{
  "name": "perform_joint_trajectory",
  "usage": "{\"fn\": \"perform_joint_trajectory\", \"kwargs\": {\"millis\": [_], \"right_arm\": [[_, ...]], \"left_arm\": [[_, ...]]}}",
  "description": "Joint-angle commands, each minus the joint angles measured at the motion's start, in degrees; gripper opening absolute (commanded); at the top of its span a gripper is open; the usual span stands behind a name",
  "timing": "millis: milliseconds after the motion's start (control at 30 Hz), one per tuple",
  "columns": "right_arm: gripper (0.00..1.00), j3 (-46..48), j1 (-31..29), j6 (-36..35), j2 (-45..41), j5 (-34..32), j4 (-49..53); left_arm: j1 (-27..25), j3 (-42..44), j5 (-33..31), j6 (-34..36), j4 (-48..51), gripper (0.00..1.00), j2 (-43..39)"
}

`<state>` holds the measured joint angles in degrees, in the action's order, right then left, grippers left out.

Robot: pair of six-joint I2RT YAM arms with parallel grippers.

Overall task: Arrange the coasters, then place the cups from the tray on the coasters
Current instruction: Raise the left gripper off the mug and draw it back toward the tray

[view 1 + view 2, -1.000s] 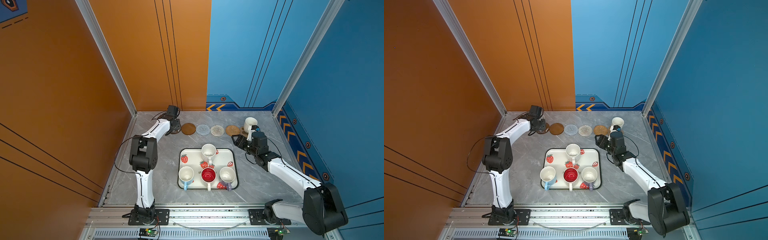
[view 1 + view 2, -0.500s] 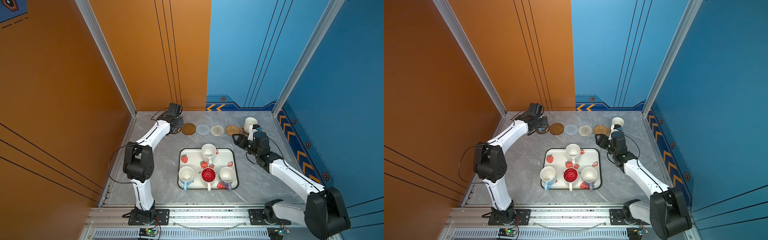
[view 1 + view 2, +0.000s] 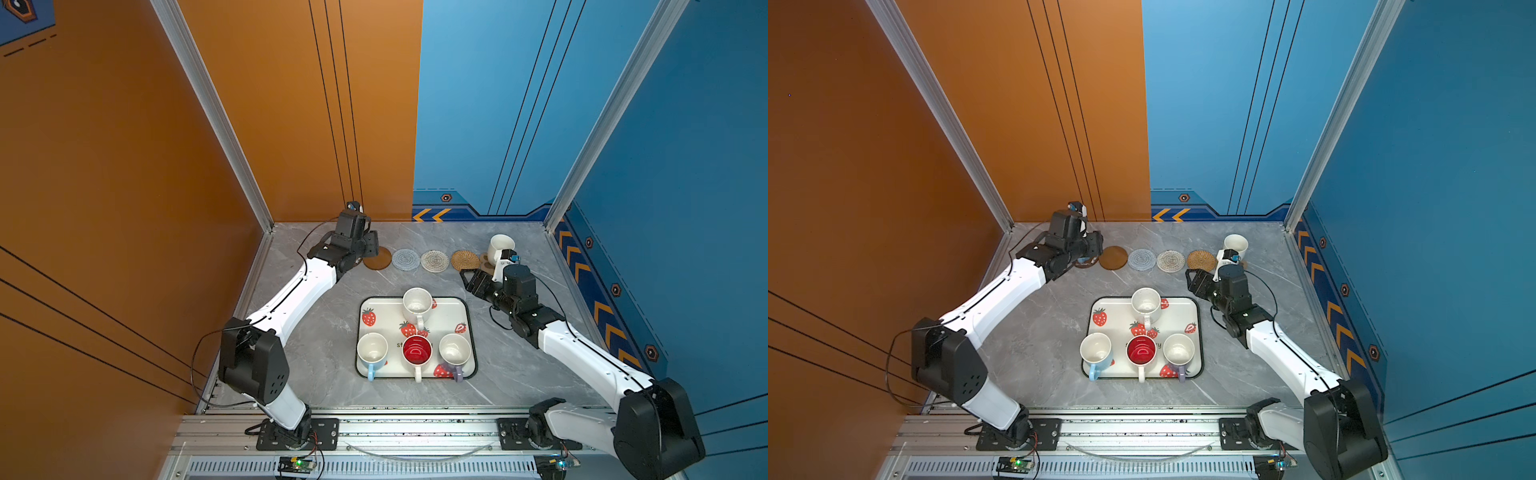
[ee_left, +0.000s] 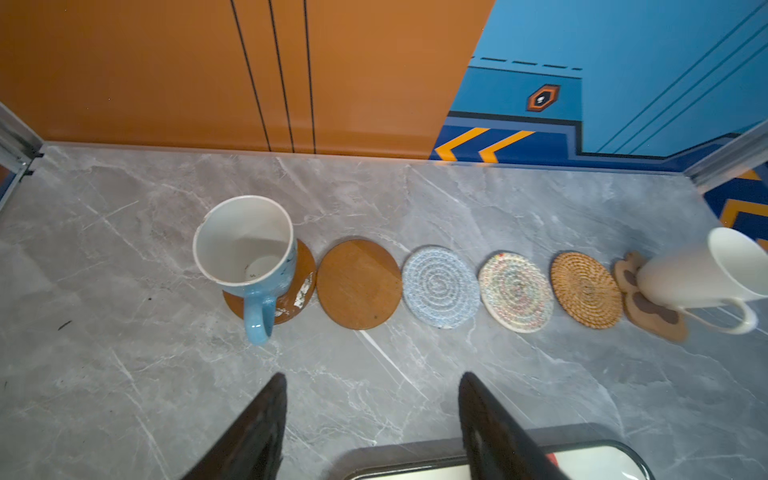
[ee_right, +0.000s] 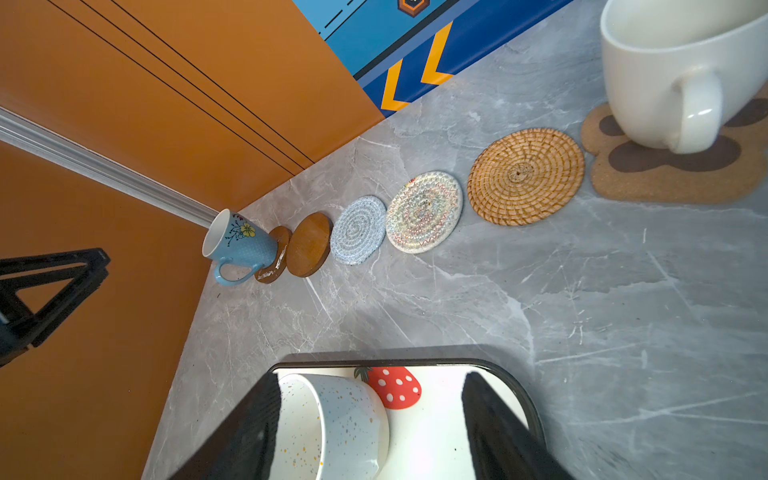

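Along the back of the table [image 3: 316,332], in both top views, the coasters [image 3: 434,261] lie in a row; four cups [image 3: 417,351] stand on the tray [image 3: 449,311]. By my left wrist view, my left claw [image 4: 372,376] gapes empty, drawn well up and back from the blue cup [image 4: 245,249] on the end brown disc [image 4: 305,270]. By my right wrist view, my right claw [image 5: 372,374] stands wide and empty, the tray's speckled cup [image 5: 345,419] showing between its jaws.

blue mug [image 5: 245,245]: yellow flower; tray [image 5: 432,432]: white, red strawberries; white mug [image 5: 349,424]: gold speckles
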<state>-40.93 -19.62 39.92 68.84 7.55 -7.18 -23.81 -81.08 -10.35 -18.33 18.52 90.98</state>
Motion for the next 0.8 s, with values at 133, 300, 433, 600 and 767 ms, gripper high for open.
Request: {"fn": "perform_joint_trajectory", "kwargs": {"millis": [133,300,433,600,767], "right_arm": [[0.68,-2.65,-2.72,-0.06,0.11,-3.36,1.64],[0.68,-4.62,-4.71,-0.72,1.66,-4.17,2.89],[0.68,-6.14,-6.44,-1.15,3.19,-5.09,3.38],[0.68,-8.88,-8.37,-2.28,5.43,-6.16,5.46],[0.68,-10.58,-9.91,-2.95,6.21,-7.21,6.99]], "left_arm": [[-5.37,6.09,-1.87,1.44,-3.61,0.69,-6.39],[-9.32,11.74,-4.87,-0.1,-7.23,0.71,-11.21],[-12.26,15.26,-8.81,-1.28,-7.2,0.72,-14.87],[-14.74,23.54,-10.87,-3.39,-10.75,0.73,-20.35],[-15.02,28.84,-11.32,-3.8,-13.69,0.75,-25.44]]}}
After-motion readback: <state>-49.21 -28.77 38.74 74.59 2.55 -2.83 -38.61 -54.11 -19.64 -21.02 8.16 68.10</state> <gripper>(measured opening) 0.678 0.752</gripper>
